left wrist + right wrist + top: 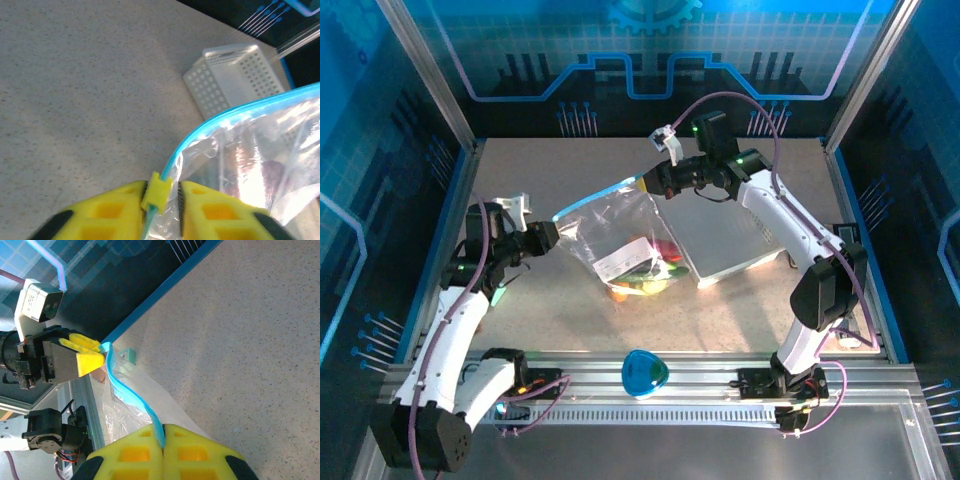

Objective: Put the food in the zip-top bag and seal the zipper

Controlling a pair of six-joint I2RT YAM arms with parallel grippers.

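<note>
Zip-top bag point(620, 235): mid-tabletop, hung by its mouth edge between the two grippers, with its body sagging toward 6 o'clock.
Food point(645, 277): bunched in the bag's bottom, showing green, orange and red.
Zipper point(600, 197): a light-blue strip stretched from 9 o'clock up to 1 o'clock, bowed in the left wrist view point(225, 117).
Left gripper point(548, 236): jaws slightly apart and closing on the zipper's 9 o'clock end, with a small yellow tab point(159, 192) between them.
Right gripper point(658, 182): jaws pressed together on the zipper's 1 o'clock end. The strip runs into the seam between them in the right wrist view point(163, 440).
Hard to make out: the single food pieces blur together through the creased plastic. Whether the bag's bottom rests on the tabletop point(550, 300) cannot be told.
Edges and room: the white basket point(730, 240) lies just beside the bag at 3 o'clock. There is bare tabletop at 12 and 7 o'clock. A blue object point(645, 372) sits on the near rail at 6 o'clock.
</note>
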